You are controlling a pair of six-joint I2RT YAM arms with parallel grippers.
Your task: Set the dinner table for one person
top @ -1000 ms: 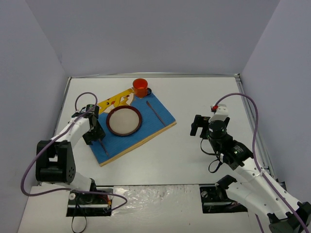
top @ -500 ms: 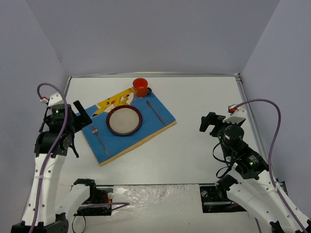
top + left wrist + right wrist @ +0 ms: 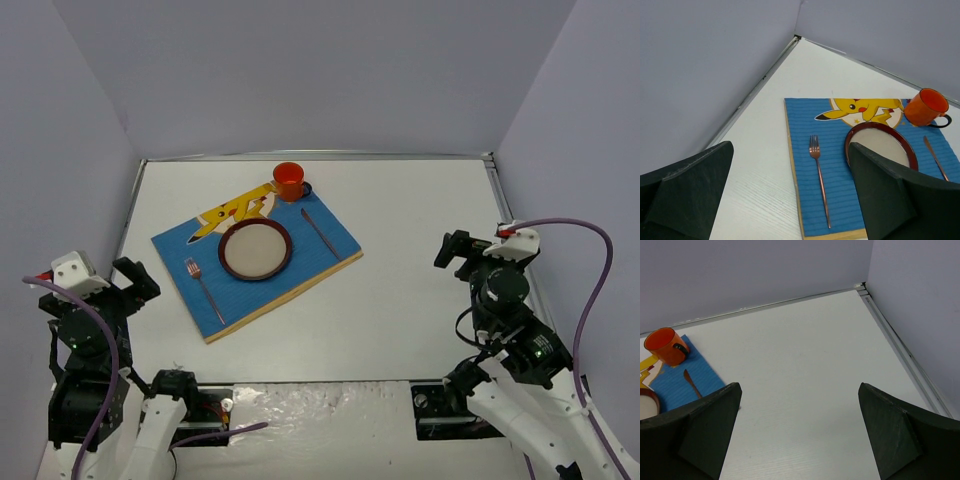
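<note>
The dinner table is a white tabletop with a metal rim. On it lies a blue placemat with a yellow cartoon figure. The mat holds a red-rimmed plate, a fork to its left, a knife to its right and an orange mug at the far corner. My left gripper is open and empty, raised near the table's left edge, apart from the fork. My right gripper is open and empty above bare table at the right.
Grey walls enclose the table on the left, back and right. The metal rim runs along the right edge. The mug and knife show at the left edge of the right wrist view.
My left arm has drawn back from the placemat's left side to the near-left corner, leaving the fork lying on the mat. My right arm has pulled back to the right.
</note>
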